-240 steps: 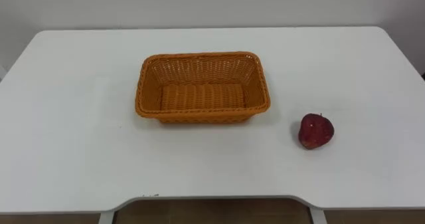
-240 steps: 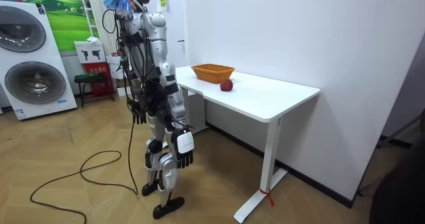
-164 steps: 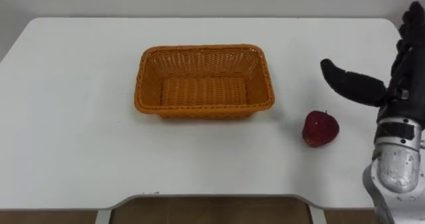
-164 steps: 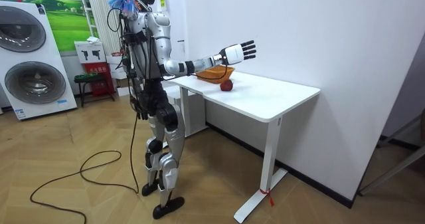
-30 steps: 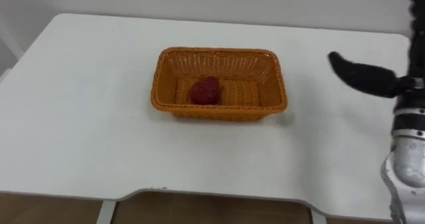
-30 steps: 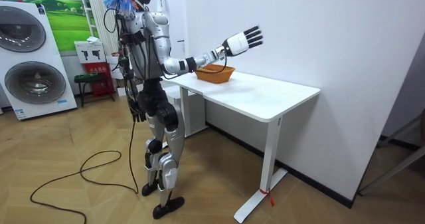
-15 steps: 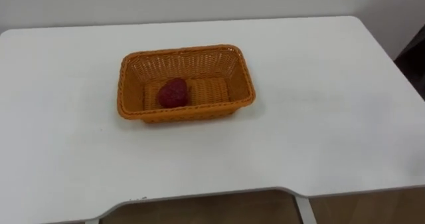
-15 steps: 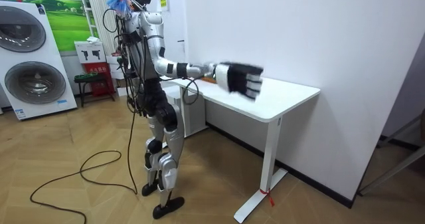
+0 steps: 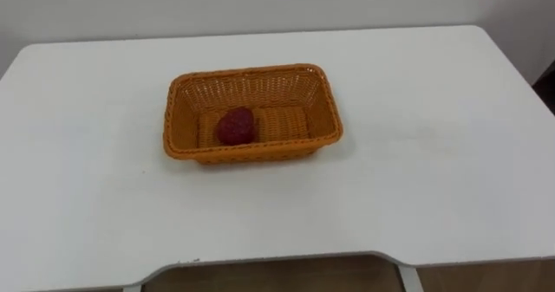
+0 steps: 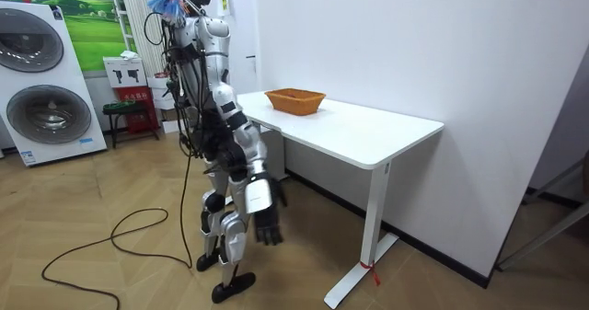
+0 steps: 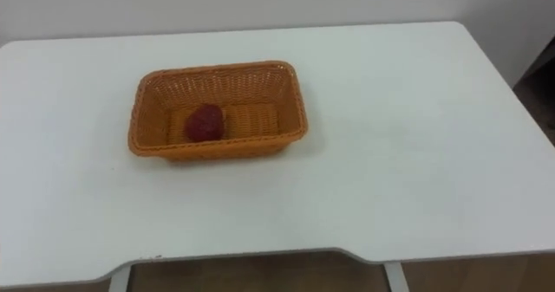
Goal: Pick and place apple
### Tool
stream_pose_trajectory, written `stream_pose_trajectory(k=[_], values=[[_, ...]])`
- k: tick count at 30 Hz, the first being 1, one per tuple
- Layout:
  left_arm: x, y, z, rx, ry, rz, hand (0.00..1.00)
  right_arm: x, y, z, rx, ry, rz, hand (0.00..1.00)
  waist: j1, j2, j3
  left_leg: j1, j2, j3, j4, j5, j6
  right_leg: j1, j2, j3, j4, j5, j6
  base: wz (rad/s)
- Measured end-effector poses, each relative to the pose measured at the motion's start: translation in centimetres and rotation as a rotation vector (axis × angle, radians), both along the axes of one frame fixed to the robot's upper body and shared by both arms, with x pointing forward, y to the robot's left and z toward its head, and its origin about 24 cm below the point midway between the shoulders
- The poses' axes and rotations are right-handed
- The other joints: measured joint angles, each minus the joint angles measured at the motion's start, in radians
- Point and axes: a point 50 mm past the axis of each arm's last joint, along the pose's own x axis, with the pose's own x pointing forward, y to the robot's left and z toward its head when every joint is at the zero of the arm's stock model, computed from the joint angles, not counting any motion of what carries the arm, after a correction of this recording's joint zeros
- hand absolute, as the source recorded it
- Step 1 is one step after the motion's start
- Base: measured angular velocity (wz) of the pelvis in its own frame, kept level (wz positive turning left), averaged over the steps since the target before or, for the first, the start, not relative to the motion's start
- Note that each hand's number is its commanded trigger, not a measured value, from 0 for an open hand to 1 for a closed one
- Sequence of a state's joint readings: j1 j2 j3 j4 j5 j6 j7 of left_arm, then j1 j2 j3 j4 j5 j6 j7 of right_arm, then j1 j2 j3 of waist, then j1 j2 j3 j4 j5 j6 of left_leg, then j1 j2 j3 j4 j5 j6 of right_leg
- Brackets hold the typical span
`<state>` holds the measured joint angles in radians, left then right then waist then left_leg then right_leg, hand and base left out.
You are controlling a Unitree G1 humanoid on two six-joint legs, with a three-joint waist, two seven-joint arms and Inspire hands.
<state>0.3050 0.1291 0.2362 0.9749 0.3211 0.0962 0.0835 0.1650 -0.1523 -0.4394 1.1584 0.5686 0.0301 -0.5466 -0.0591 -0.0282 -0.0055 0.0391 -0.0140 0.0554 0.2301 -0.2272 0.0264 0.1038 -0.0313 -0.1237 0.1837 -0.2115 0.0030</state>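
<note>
**Apple** (image 9: 235, 126): one, dark red, roundish. Lies on the woven floor of the basket, in its left half, close to the near wall. Nothing holds it.

**Basket** (image 9: 252, 70): one, orange wicker, rectangular, open top, sides flaring outward. Stands flat on the desk, a little left of the middle, long side across the scene. It holds the apple alone. In the room view it sits toward the desk's left end, near the wall.

**Desk** (image 9: 425, 162): white top with rounded corners and a cut-out in its near edge. In the room view it stands on a white leg against the white wall.

**Right hand** (image 10: 267, 227): hangs low beside the thigh, well below the desk top and apart from the basket. The fingers are loose, pointing down, with nothing in them.

**Left hand** (image 10: 190, 149): low by the hip on the body's far side, among cables. Its state cannot be told.

**Robot's station:** upright on the wooden floor (image 10: 110, 264), just off the desk's long near edge.

**Surroundings:** washing machine (image 10: 46, 89) at the room view's left, well apart from the desk.
</note>
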Motion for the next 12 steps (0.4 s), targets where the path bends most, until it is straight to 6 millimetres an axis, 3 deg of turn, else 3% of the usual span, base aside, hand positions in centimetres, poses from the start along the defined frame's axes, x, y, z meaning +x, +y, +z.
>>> stream_pose_trajectory(k=[3, 12], values=[[-0.1, -0.1, -0.1, -0.006, 0.008, -0.002, 0.00, -0.5, 0.7, -0.5, 0.068, 0.026, 0.145, 0.00, 0.016, 0.009, 0.0059, 0.000, 0.000, 0.001, 0.005, -0.004, 0.002, -0.003, 0.001, 0.010, 0.000, 0.000, 0.000, -0.06], [-1.6, -0.7, -0.5, -0.036, 0.112, 0.005, 0.00, -0.2, 2.8, -1.5, 0.257, 0.099, 0.562, 0.00, 0.040, 0.017, 0.0064, 0.005, -0.001, -0.003, 0.008, -0.004, 0.002, 0.002, 0.000, -0.003, 0.000, -0.002, 0.000, 0.01]])
